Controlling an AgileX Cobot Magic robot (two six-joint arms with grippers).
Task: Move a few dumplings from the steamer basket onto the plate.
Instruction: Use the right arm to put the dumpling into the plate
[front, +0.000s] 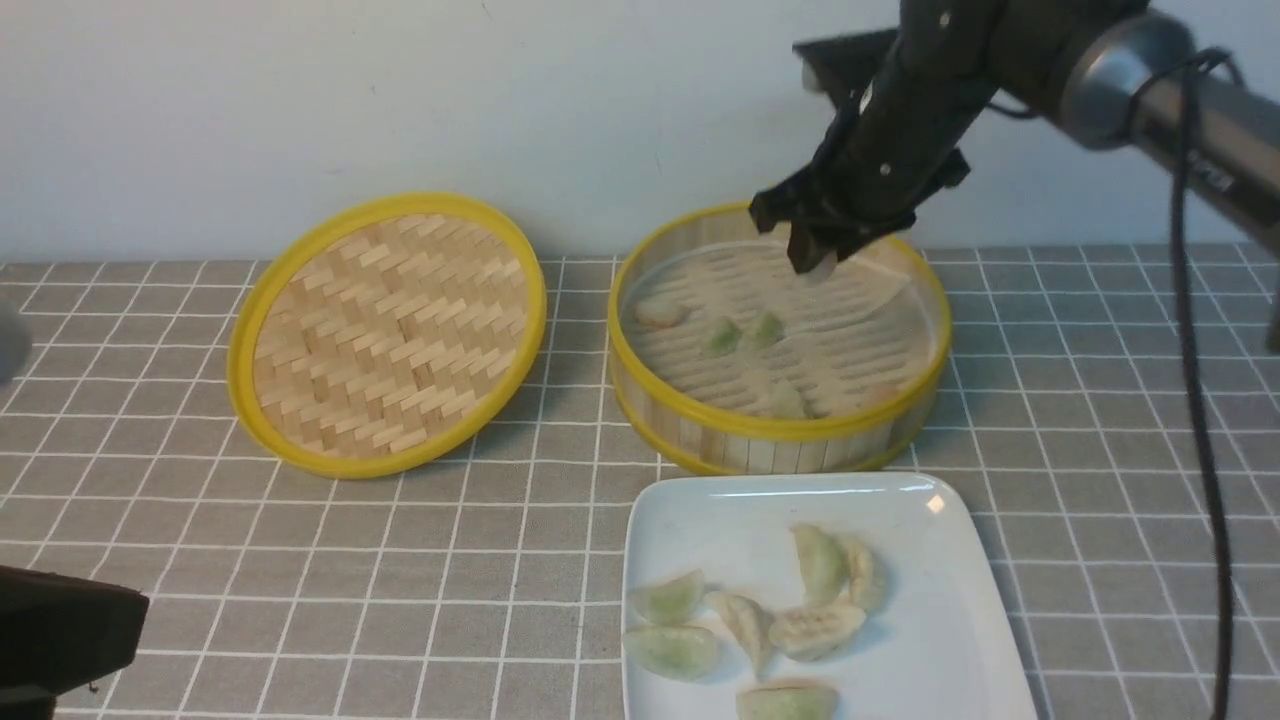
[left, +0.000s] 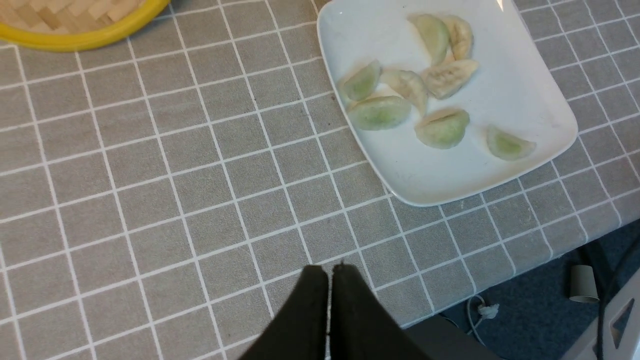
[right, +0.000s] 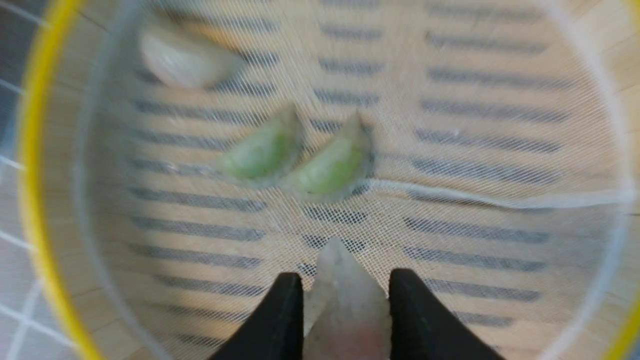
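The right pincer (right: 345, 274) is clamped on a small whitish-pink pleated dumpling (right: 345, 312), holding it just above the far part of the round bamboo steamer basket (front: 770, 435) with yellow rims and a slatted, mesh-lined floor. At least four more crescent dumplings lie in the basket. Two translucent green ones (right: 262, 150) touch side by side, a whitish one (front: 660, 312) sits near the left wall, and a pale one (front: 785, 400) lies against the near wall.

Just in front of the basket, the glossy white squarish plate (front: 950, 640) already carries eight dumplings (left: 442, 129). "A few" looks well met, so I judge that only carrying this one over and releasing it remains.

The left pincer (left: 328, 274), tips together and empty, hangs over the grey checked surface (front: 200, 560) beside the plate. A flat woven yellow-rimmed lid (front: 385, 330) sits left of the basket.
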